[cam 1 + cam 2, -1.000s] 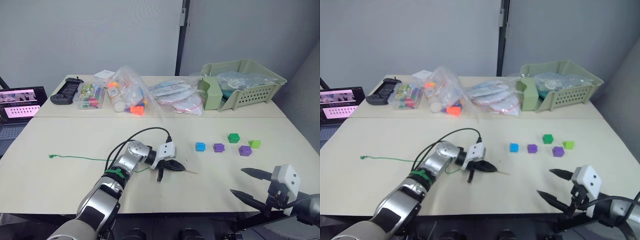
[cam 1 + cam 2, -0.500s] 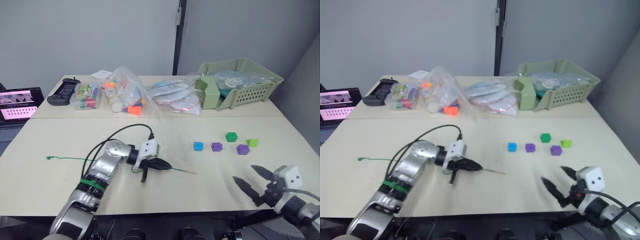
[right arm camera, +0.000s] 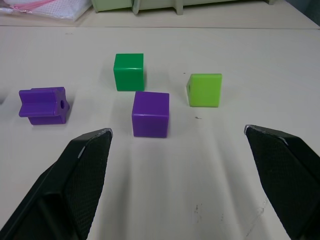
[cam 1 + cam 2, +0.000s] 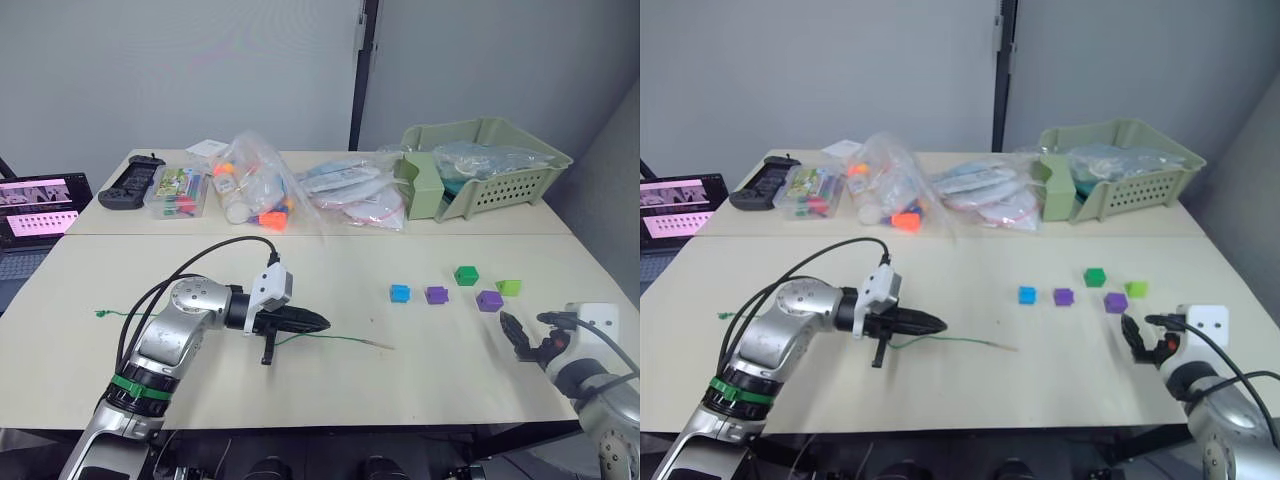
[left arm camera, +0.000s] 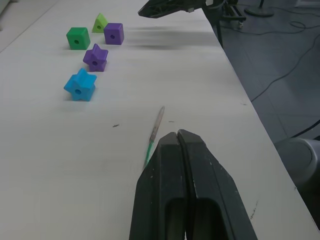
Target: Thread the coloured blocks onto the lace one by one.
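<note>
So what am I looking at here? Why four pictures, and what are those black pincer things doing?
It is a two-armed robot at a table. Two pictures come from cameras on its head, looking down; two from cameras on its wrists, looking along each arm's black fingers. The left gripper is shut and empty above the lace, a thin green cord with a stiff pale tip lying on the table. The right gripper is open, facing the coloured blocks: blue, two purple, dark green and lime green, all loose on the table. Behind them are bags of toys and a green basket.
</note>
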